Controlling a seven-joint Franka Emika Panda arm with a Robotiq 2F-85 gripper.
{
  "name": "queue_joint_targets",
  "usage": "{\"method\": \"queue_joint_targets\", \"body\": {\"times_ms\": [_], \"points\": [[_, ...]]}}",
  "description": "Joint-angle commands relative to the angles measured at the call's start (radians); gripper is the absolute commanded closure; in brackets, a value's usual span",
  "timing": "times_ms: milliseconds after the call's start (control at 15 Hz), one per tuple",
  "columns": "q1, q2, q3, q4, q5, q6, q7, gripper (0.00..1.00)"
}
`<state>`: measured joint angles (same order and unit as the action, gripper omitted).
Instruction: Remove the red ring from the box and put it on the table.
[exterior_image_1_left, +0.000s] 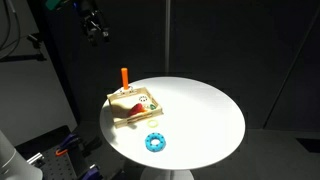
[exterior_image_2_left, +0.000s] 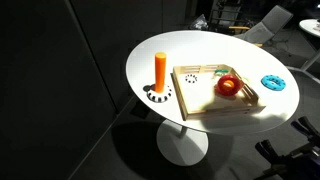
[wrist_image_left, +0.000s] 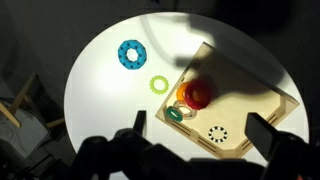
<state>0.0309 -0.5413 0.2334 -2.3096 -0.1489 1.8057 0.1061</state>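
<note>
The red ring (wrist_image_left: 198, 92) lies inside the tan wooden box (wrist_image_left: 262, 92) (exterior_image_1_left: 130, 97), near its corner, on top of an orange piece. It also shows in both exterior views (exterior_image_2_left: 229, 86), in the box (exterior_image_2_left: 205, 105) (exterior_image_1_left: 128, 117). The box sits on the round white table (wrist_image_left: 105, 95) (exterior_image_1_left: 200, 115) (exterior_image_2_left: 190, 50). My gripper (wrist_image_left: 200, 135) is open and empty. It hangs high above the box, with one finger on each side of the box's near corner in the wrist view. In an exterior view the gripper (exterior_image_1_left: 95, 25) is well above the table.
A blue toothed ring (wrist_image_left: 131, 54) (exterior_image_1_left: 154, 141) (exterior_image_2_left: 273, 83) lies on the table beside the box. A light green ring (wrist_image_left: 158, 84) lies between them. A dark green ring (wrist_image_left: 176, 115) is in the box. An orange upright peg (exterior_image_2_left: 160, 68) (exterior_image_1_left: 124, 77) stands beside the box.
</note>
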Motion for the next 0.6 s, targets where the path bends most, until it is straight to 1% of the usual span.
{"method": "queue_joint_targets", "body": {"times_ms": [0, 333, 533], "points": [[0.030, 0.004, -0.023, 0.003, -0.013, -0.004, 0.012, 0.00], [0.030, 0.004, -0.023, 0.003, -0.013, -0.004, 0.012, 0.00], [0.017, -0.003, -0.032, -0.024, -0.038, 0.035, 0.030, 0.00]]}}
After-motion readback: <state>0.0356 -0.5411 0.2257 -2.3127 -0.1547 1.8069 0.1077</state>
